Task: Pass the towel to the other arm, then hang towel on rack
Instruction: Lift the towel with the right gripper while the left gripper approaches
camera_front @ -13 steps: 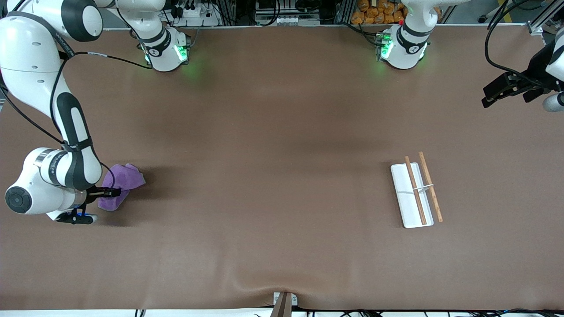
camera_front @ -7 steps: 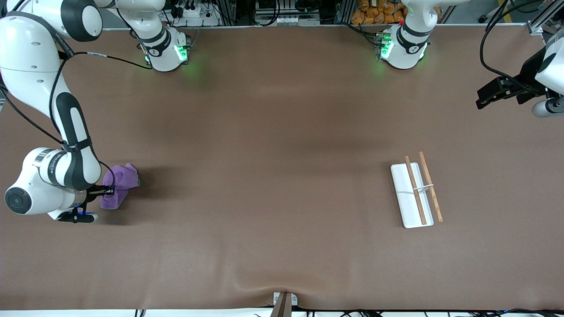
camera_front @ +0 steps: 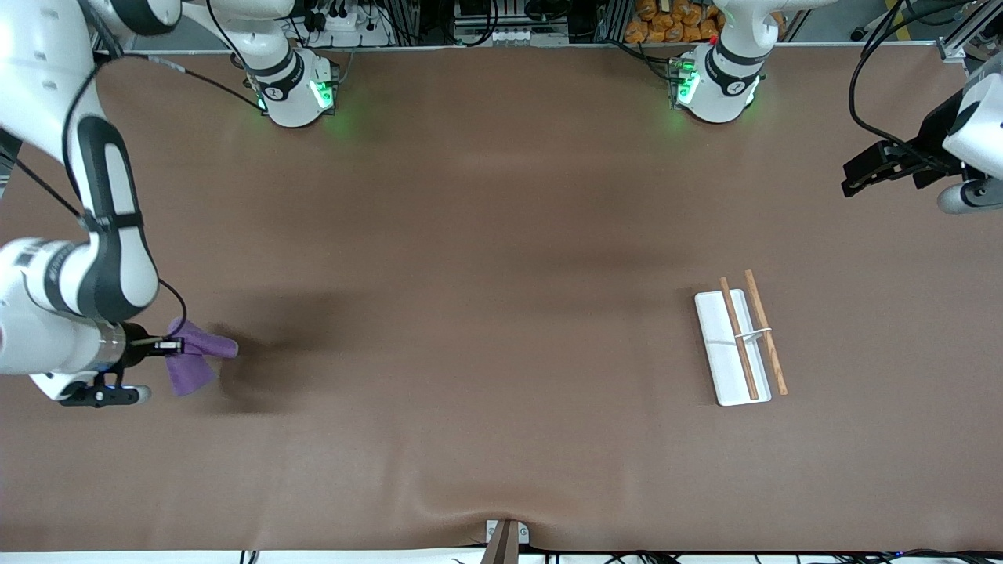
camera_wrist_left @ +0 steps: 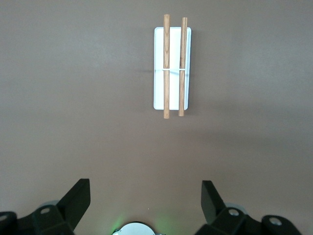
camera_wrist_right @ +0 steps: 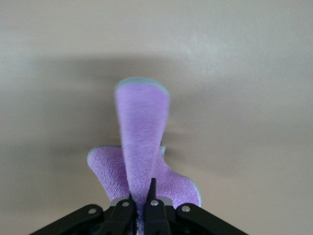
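At the front view's lower left, the right gripper (camera_front: pixel 174 345) clamps the towel (camera_front: pixel 196 362); the left gripper (camera_front: pixel 854 178) waits spread wide, upper right, above the rack (camera_front: pixel 733 345).

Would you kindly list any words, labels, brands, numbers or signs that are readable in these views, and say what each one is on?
None can be read.
Small round marks on the two arm bases near the green lights: too small to read.
The towel, the rack and the table: no writing shows.
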`<state>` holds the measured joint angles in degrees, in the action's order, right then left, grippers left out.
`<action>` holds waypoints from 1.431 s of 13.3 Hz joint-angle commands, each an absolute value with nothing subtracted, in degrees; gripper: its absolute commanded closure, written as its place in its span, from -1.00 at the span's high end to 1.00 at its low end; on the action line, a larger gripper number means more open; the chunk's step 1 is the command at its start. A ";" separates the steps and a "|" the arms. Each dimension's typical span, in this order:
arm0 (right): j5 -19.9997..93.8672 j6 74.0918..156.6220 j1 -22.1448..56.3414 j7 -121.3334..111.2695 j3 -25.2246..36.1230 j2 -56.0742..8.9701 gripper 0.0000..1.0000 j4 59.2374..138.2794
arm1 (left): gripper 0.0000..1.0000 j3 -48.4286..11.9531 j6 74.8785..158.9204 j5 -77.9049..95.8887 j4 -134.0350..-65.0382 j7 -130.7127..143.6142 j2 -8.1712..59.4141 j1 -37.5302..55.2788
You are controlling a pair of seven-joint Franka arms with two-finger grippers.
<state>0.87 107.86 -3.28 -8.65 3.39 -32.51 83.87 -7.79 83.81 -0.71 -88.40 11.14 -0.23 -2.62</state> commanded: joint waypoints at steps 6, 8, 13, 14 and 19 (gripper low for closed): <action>1.40 102.93 2.27 -8.26 1.76 -23.74 -1.00 85.87 | 1.00 -8.70 85.34 0.18 -87.80 11.07 0.79 -2.37; 7.00 100.91 3.42 -6.78 1.76 -23.29 -1.00 85.78 | 1.00 -8.79 86.22 0.18 -87.80 12.03 0.79 -2.29; 13.34 100.37 9.74 1.91 1.67 -23.38 -1.00 85.52 | 1.00 -9.40 88.06 6.13 -87.63 19.41 2.37 -2.11; 14.93 100.37 11.32 3.93 1.67 -23.29 -1.00 85.43 | 1.00 -9.40 88.68 7.46 -87.63 20.03 3.07 -2.02; 15.64 100.63 20.72 10.43 1.58 -23.12 -1.00 84.29 | 1.00 -9.58 94.99 11.68 -87.37 26.69 7.55 1.22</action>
